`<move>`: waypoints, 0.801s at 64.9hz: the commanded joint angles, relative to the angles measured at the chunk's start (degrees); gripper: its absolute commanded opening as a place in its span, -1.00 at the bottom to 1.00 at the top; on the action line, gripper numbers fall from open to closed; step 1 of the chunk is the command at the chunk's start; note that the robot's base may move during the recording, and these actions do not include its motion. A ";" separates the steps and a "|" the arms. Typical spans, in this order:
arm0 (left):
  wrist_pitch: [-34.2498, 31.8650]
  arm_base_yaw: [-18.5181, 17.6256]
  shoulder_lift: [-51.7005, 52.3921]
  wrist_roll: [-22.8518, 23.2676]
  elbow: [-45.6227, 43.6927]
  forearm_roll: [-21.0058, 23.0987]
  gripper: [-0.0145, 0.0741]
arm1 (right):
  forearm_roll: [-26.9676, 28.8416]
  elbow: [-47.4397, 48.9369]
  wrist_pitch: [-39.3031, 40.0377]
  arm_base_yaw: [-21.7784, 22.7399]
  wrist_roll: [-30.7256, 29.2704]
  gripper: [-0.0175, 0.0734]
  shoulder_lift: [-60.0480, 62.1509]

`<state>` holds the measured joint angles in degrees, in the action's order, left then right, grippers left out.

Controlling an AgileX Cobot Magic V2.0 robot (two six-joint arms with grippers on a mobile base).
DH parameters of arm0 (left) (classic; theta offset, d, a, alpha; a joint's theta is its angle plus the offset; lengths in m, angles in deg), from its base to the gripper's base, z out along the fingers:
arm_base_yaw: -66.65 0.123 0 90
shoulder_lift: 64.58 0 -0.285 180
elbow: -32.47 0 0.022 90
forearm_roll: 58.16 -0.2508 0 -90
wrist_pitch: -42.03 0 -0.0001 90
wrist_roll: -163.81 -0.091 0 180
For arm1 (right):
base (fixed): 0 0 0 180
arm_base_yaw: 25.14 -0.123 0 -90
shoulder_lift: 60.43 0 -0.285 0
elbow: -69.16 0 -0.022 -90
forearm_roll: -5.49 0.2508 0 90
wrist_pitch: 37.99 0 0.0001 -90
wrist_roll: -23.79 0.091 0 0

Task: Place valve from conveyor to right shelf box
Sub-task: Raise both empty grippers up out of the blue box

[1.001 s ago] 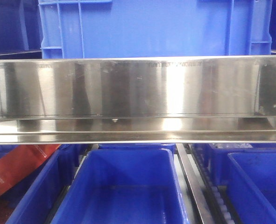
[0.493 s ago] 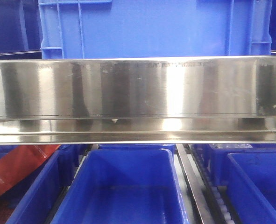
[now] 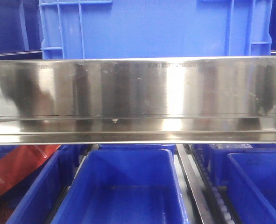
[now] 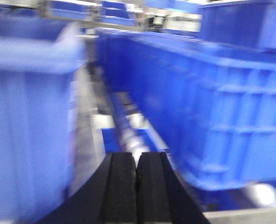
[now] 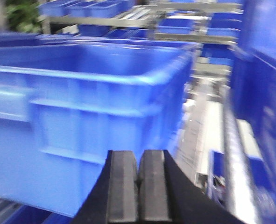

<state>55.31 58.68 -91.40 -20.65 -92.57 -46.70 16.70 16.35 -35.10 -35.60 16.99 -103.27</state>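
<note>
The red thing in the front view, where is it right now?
The red thing sits at the lower left of the front view, slanting below the shiny steel beam, just left of the middle blue bin.

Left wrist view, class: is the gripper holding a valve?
No: the left gripper has its two black fingers pressed together with nothing between them, in front of blurred blue boxes.

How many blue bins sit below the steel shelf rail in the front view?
3 clearly: a left bin beside red packaging, a centre bin and a right bin. More rims behind them under the steel shelf rail may be further bins.
</note>
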 commanded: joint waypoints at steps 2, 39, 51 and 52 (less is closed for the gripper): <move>2.02 3.43 3.82 0.00 1.35 -0.01 -0.92 | 2.06 -1.96 1.80 2.63 -0.17 -0.98 3.02; 2.06 9.02 9.53 0.00 1.49 -0.01 -0.92 | 2.06 -2.23 1.28 3.58 -0.17 -0.98 8.37; 1.03 9.02 9.53 0.00 1.49 -0.01 -0.92 | 2.06 -2.23 1.28 3.58 -0.17 -0.98 8.37; 0.88 9.02 9.53 0.00 1.49 -0.01 -0.92 | 2.06 -2.23 1.28 3.58 -0.17 -0.98 8.37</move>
<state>58.02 67.59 -82.25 -20.65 -91.15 -46.84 18.62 14.23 -35.39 -32.26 16.99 -95.26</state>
